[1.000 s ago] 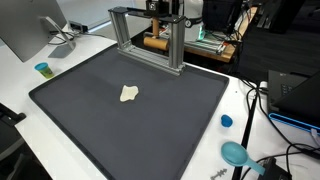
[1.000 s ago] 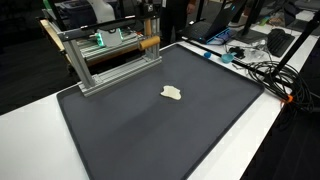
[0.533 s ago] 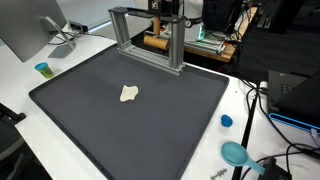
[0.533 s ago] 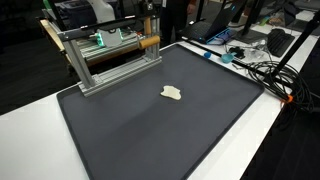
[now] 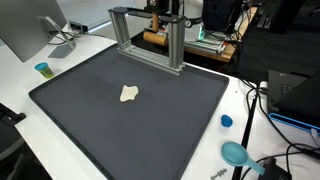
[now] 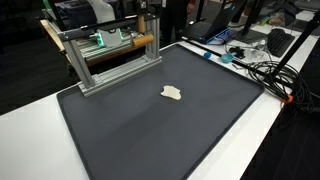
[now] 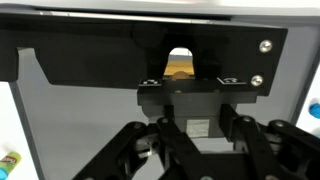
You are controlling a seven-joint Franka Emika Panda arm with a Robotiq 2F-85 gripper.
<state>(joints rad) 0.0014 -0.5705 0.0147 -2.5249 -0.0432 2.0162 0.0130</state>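
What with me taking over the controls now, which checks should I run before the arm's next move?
1. Gripper shut on a black part: ok.
2. Wooden rod clear of the metal frame: cannot tell; they overlap in both exterior views.
3. Pale scrap lying apart from the frame: ok.
4. Dark mat flat: ok.
5. Cables off the mat: ok.

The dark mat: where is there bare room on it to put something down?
The mat is mostly bare: the wide stretch between the pale scrap and the near edge, and both sides of the scrap. Crowded: the back edge, with the metal frame and the gripper holding a black part, and the table beside the cables.
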